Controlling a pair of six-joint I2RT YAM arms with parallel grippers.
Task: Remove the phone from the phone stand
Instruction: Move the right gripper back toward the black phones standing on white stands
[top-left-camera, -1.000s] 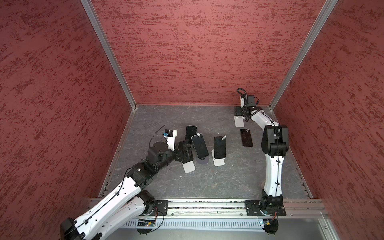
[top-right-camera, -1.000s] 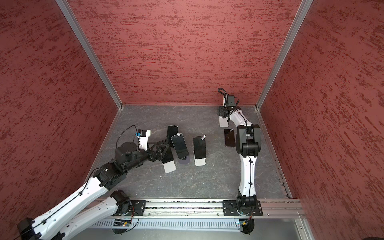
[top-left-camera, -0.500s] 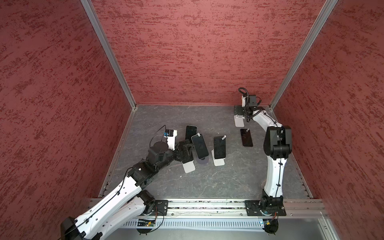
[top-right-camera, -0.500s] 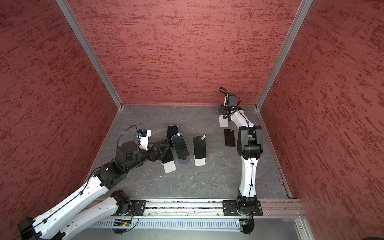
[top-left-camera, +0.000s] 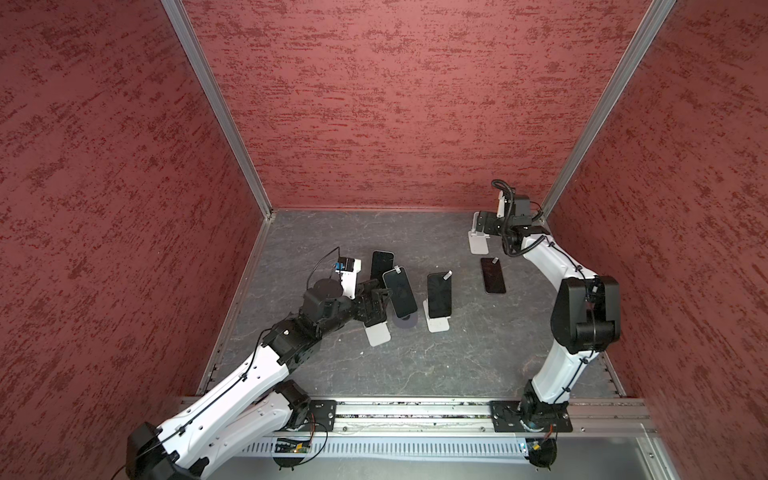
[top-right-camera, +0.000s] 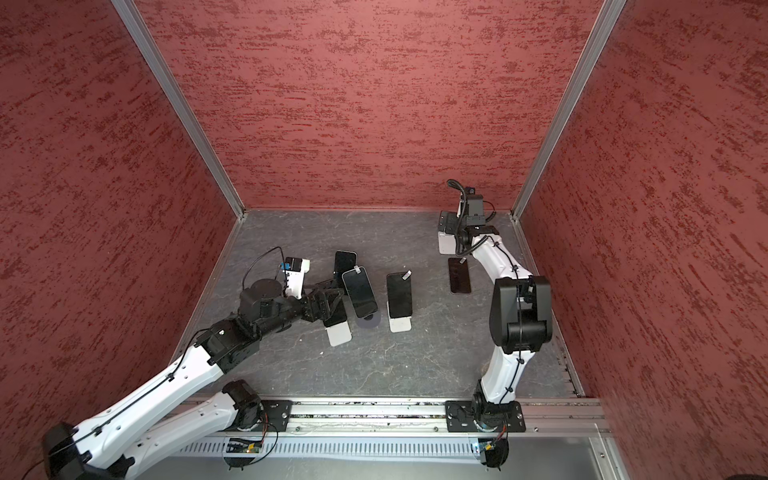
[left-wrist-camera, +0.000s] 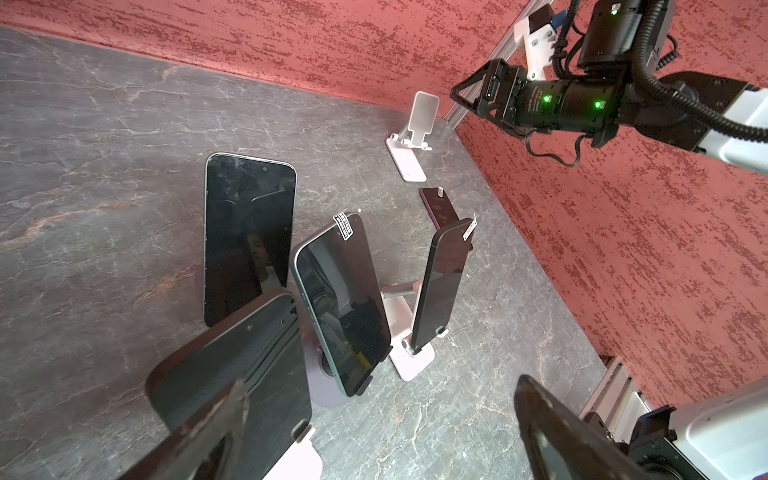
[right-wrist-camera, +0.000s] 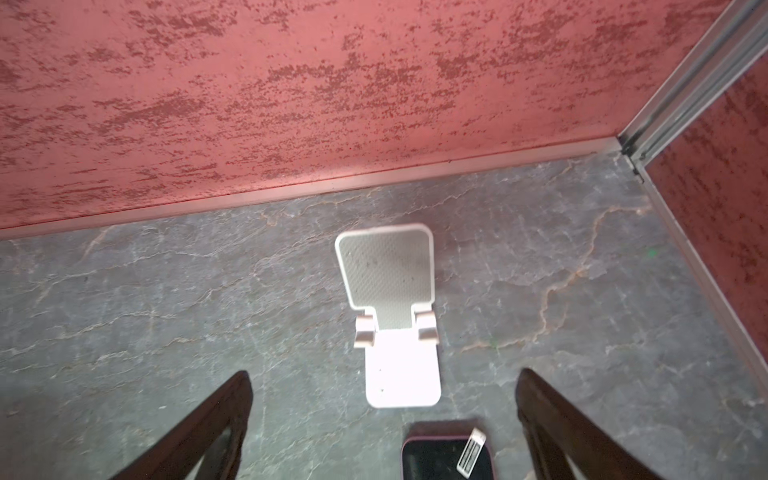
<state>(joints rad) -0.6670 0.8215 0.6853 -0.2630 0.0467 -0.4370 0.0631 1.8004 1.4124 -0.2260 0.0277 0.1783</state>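
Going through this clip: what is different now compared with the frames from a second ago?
The right arm swung its elbow outward, toward the near right side, while the open right gripper rose and shifted sideways above the empty white stand. Nothing was grasped or released. Unchanged: the flat phone beside that stand, the upright phone and its neighbours, and the open left gripper.

Soft, even light fills both top views, which are sharp, with faint shadows. Just ahead of the right gripper, the base of the white stand glares, washed out; that wrist view is soft, its dark fingers blurred.
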